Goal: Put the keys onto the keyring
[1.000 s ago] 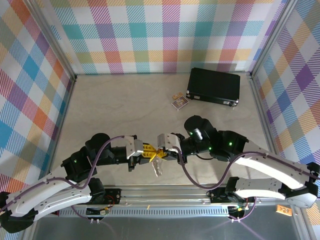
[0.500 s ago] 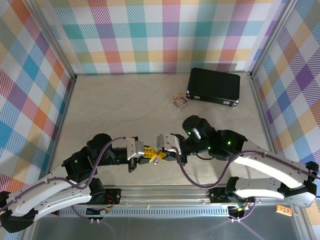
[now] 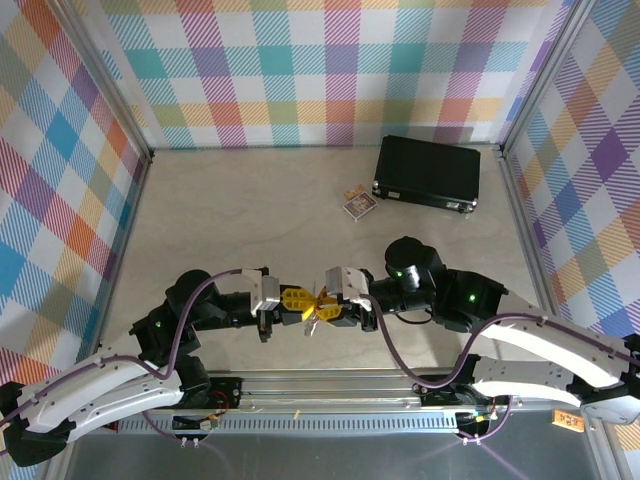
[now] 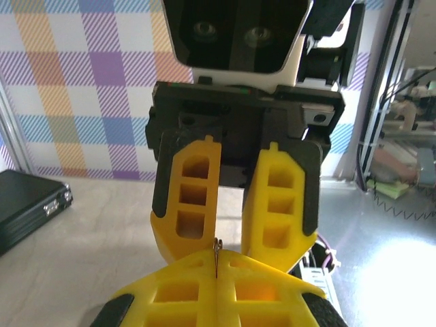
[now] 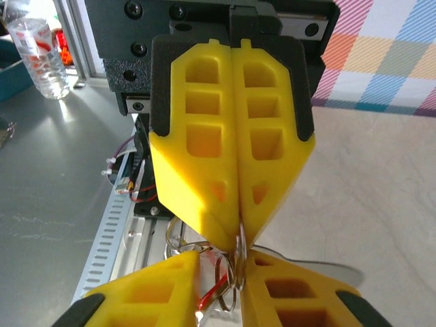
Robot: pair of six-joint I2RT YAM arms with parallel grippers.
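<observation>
Keyring up off the table near its front edge, tucked between the two sets of yellow fingertips. Part of it still dangling below them as a second ago. Sliver of the red key just under it. Left gripper clamped tight on the ring's wire. Right gripper tip to tip against it, jaws parted, ring in the gap, wrist a little further right than before. Far behind, well apart, a black case, with a card packet just beside it.
</observation>
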